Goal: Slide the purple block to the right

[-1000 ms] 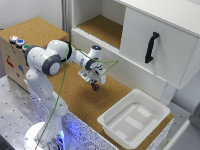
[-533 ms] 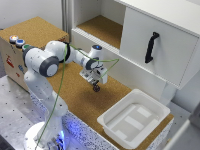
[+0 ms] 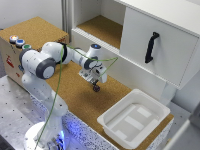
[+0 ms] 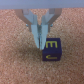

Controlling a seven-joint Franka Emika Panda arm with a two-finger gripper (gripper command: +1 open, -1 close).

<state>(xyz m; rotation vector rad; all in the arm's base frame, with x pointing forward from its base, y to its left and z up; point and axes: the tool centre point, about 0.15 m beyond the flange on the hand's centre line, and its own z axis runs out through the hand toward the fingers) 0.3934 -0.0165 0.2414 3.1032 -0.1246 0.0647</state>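
Gripper (image 4: 39,44) points straight down at the cork surface (image 3: 75,95), fingers (image 4: 36,35) drawn close together with only a thin slit between them, nothing held. In the wrist view the fingertips sit at one side of the purple block (image 4: 52,51), at or just beside its edge; actual contact cannot be told. The block rests flat on the cork, a yellow letter on its upper face. In the exterior view the gripper (image 3: 95,89) hangs low over the cork in front of the white cabinet (image 3: 150,45); the block shows small and dark just beneath it. White tray (image 3: 112,122) lies toward the exterior view's right, well apart.
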